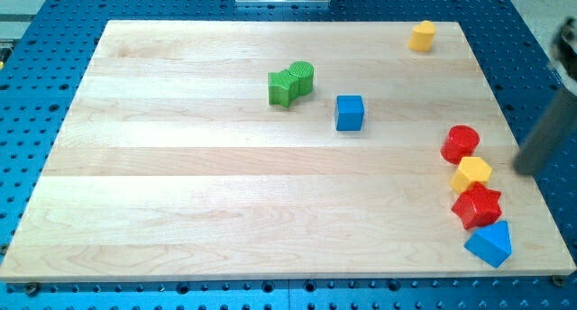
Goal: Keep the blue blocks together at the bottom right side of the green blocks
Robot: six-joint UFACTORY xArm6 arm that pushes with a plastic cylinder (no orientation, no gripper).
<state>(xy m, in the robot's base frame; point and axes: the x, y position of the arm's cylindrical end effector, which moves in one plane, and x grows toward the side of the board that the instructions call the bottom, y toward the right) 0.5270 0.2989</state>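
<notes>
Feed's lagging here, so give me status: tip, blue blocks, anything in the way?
My tip off board, right of red cylinder. Blue cube beside green blocks; blue wedge bottom right, apart. Red star crowds it.

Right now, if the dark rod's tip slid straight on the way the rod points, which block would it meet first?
My tip, right of the yellow hexagonal block, points straight down. It would probably meet no block, only the surface below; depth is unclear.
</notes>
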